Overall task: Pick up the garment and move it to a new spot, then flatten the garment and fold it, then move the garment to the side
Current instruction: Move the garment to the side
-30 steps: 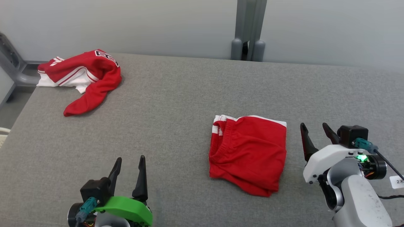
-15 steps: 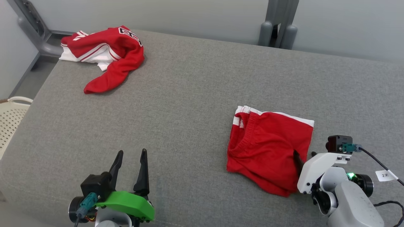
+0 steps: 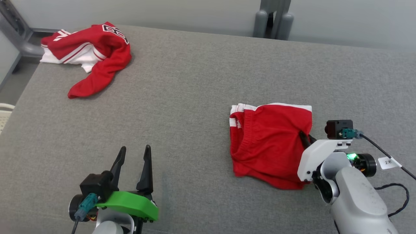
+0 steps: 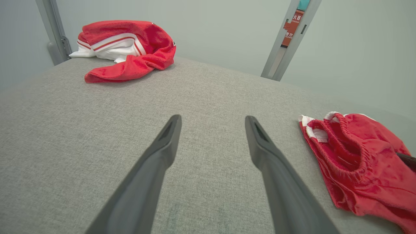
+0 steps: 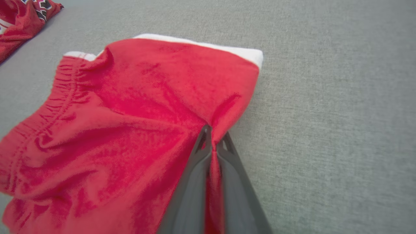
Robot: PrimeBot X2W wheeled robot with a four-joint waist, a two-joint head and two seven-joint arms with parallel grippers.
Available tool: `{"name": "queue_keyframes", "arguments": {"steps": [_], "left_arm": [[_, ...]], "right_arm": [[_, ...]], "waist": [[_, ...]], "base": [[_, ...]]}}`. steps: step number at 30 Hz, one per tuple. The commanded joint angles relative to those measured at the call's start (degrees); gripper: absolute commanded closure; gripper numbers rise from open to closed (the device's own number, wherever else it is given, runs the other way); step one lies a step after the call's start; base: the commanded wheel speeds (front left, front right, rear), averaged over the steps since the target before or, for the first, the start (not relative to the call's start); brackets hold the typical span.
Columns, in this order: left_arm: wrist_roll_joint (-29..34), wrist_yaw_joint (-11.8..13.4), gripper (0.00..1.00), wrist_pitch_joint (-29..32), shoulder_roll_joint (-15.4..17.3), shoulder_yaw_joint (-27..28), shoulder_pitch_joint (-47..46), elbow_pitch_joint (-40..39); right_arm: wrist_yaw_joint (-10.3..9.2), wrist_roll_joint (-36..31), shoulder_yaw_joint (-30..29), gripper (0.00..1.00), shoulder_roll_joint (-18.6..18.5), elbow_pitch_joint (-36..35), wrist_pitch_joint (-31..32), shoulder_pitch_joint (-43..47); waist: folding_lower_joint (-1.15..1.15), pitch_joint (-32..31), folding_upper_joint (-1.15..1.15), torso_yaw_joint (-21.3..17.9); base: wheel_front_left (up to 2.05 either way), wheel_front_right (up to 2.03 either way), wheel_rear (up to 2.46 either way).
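Note:
The garment, folded red shorts [image 3: 266, 143] with white trim and an elastic waistband, lies right of centre on the grey padded table [image 3: 195, 81]. My right gripper [image 3: 306, 137] is shut on the shorts' right edge. In the right wrist view the red cloth [image 5: 130, 113] is pinched into a ridge between the gripper's [image 5: 213, 131] closed fingers. My left gripper [image 3: 135, 150] hovers open over bare table at the near left, well apart from the shorts. In the left wrist view that gripper [image 4: 212, 120] has nothing between its fingers, and the shorts [image 4: 357, 162] lie at the right.
A crumpled red and white jersey [image 3: 91, 52] lies at the table's far left corner, also seen as the jersey [image 4: 130, 48] in the left wrist view. A grey post [image 3: 271, 16] stands behind the table. A black cable [image 3: 396, 195] trails from the right arm.
My right gripper has moved left onto the shorts' right edge and shut on it, bunching the cloth. The head camera has shifted. The left gripper has stayed open in place.

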Motion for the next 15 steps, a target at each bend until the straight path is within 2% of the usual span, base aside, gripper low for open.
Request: {"name": "queue_keyframes", "arguments": {"steps": [1, 10, 15], "left_arm": [[0.28, -0.26, 0.00, 0.00, 0.27, 0.03, -1.25, -0.45], [1.38, -0.32, 0.00, 0.95, 1.09, -0.49, -4.56, -3.04], [2.32, -0.45, 0.00, 2.71, 1.72, -1.57, -7.14, -4.32]], "right_arm": [[-0.06, -1.32, -0.95, 1.00, -1.27, -0.45, -0.72, -1.13], [-0.05, -4.62, -6.50, 1.00, -4.78, -3.82, -0.89, -5.46], [-0.05, -5.11, -9.21, 1.00, -5.34, -4.86, -1.18, -6.88]], "waist": [[0.00, 1.64, 0.00, -4.03], [0.00, 6.69, 0.00, -17.09], [0.00, 9.24, 0.00, -22.61]], "base": [[0.00, 0.00, 0.00], [0.00, 0.00, 0.00], [0.00, 0.00, 0.00]]}}
